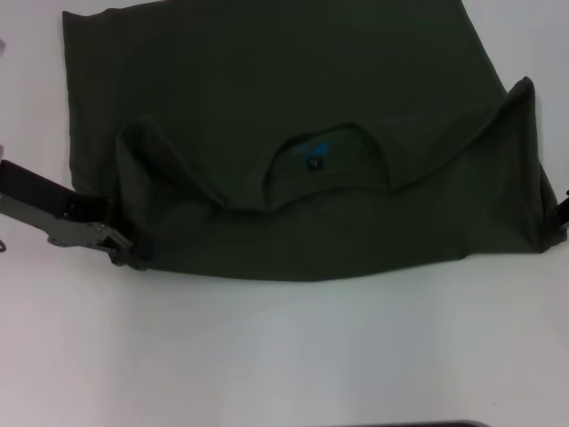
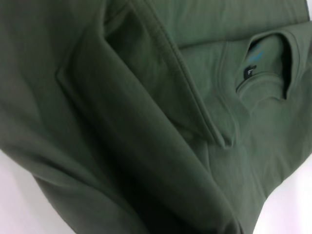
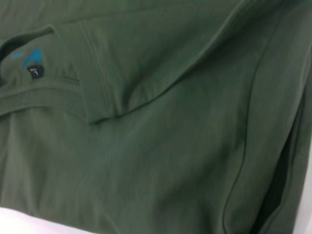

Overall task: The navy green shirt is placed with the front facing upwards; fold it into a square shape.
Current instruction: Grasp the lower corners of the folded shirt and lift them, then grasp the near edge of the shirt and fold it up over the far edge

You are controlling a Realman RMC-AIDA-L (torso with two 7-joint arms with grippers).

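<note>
The navy green shirt lies spread across the far half of the white table, with its near part doubled over so that plain green cloth faces up. Its ribbed collar with the blue-black neck label shows in the middle. The label also appears in the left wrist view, and the label shows in the right wrist view beside a folded sleeve hem. My left gripper is at the shirt's near left corner, shut on the cloth edge. At the shirt's right edge only a dark tip of my right gripper shows.
Bare white table stretches from the shirt's near edge toward me. A dark strip runs along the bottom edge of the head view. The shirt's far hem reaches the top of the head view.
</note>
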